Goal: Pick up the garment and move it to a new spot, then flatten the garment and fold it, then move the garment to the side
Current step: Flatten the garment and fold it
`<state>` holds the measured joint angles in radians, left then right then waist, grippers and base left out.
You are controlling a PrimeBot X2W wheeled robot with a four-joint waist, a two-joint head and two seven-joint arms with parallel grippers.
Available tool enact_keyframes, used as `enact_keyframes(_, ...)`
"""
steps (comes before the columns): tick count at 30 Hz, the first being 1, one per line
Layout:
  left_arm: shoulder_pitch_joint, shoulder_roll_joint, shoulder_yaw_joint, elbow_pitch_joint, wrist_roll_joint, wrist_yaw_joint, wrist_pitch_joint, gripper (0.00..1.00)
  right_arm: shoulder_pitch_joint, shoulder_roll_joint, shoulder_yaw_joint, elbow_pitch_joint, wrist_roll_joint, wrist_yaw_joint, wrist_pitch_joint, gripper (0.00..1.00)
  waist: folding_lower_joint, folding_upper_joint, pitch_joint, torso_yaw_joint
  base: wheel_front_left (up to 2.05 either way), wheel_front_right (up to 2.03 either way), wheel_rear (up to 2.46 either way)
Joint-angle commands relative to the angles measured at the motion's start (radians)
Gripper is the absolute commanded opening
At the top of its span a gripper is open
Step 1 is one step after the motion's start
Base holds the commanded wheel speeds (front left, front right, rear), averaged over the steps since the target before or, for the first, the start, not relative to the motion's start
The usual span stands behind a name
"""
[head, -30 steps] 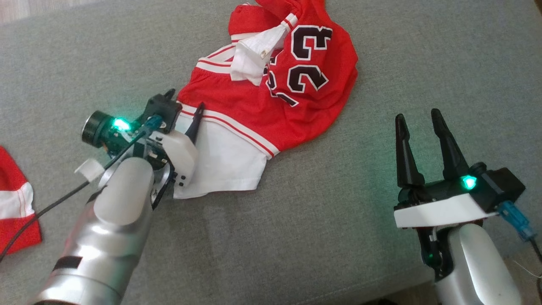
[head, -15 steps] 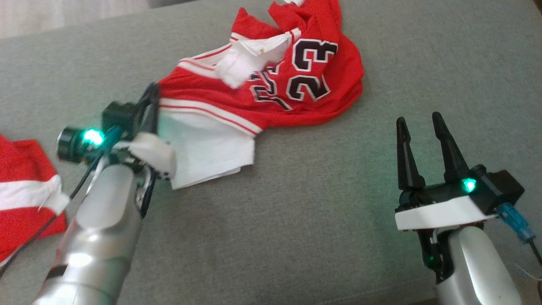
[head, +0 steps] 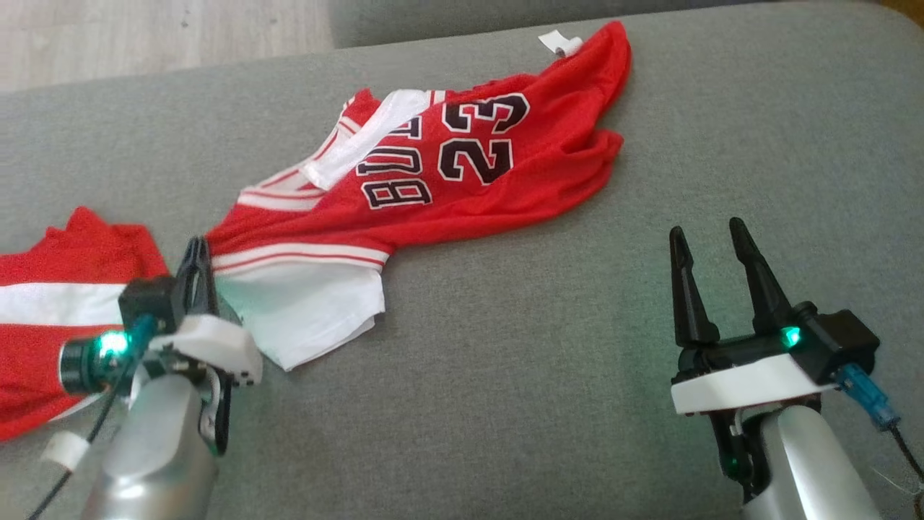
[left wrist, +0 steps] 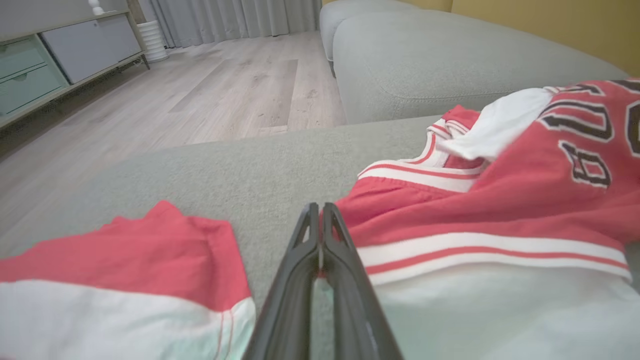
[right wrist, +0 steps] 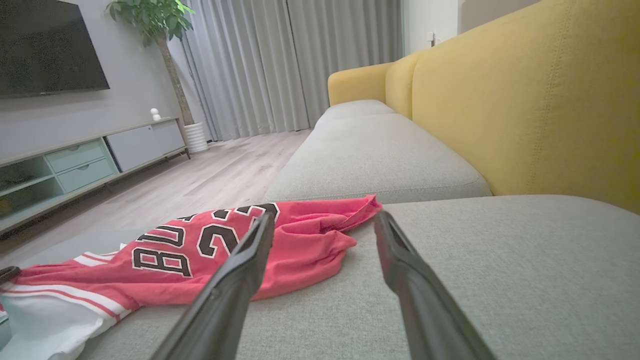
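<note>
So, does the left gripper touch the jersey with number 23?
Touching. The left wrist view shows the left gripper pinching the striped edge of the jersey.

Soft, even indoor light, faint shadows. In the head view, a green lamp on the left tool [head: 195, 249] tints the white hem of the red and white mesh basketball jersey [head: 462, 180] at lower left. Wrist views bulge at the edges; fingers [left wrist: 350, 300] near the lens blur.

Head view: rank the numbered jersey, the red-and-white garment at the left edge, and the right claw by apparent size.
Largest: numbered jersey, clearly.
Not ranked: red-and-white garment and right claw look about alike. The picture's edge cuts the garment off, and the claw sits nearer the camera.
</note>
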<state>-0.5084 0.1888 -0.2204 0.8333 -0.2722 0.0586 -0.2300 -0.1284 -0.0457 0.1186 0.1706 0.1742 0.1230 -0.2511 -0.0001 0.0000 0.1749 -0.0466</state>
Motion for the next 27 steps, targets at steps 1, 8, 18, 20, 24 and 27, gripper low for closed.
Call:
enact_keyframes(1, -0.005, 0.033, 0.038, -0.035, -0.003, 0.014, -0.010, 0.00, 0.004, -0.004, 0.022, -0.026, -0.011, 0.008, -0.011, 1.00, 0.0001, 0.0000, -0.009, 0.009, 0.00, 0.00, 0.00)
enact_keyframes(8, 0.022, 0.020, 0.016, -0.069, 0.008, 0.034, -0.008, 1.00, 0.008, -0.004, 0.019, -0.015, -0.009, 0.008, -0.011, 1.00, 0.0001, 0.0000, -0.032, 0.027, 0.00, 0.00, 0.00)
enact_keyframes(18, 0.104, -0.025, -0.012, -0.399, 0.031, -0.005, -0.031, 1.00, 0.015, -0.004, -0.003, -0.015, 0.000, 0.008, -0.011, 1.00, 0.0001, 0.0000, -0.062, 0.056, 0.00, 0.00, 0.00)
enact_keyframes(20, 0.144, -0.036, -0.018, -0.475, 0.047, -0.007, -0.031, 1.00, 0.016, -0.004, -0.003, -0.021, 0.003, 0.008, -0.011, 1.00, 0.0001, 0.0000, -0.063, 0.060, 0.00, 0.00, 0.00)
enact_keyframes(24, 0.233, -0.057, -0.037, -0.569, 0.068, -0.017, -0.032, 1.00, 0.019, -0.004, -0.004, -0.028, 0.007, 0.008, -0.011, 1.00, 0.0001, 0.0000, -0.067, 0.063, 0.00, 0.00, 0.00)
enact_keyframes(27, 0.290, -0.073, -0.043, -0.606, 0.074, -0.018, -0.032, 1.00, 0.025, -0.004, -0.010, -0.030, 0.009, 0.008, -0.011, 1.00, 0.0001, 0.0000, -0.066, 0.067, 0.00, 0.00, 0.00)
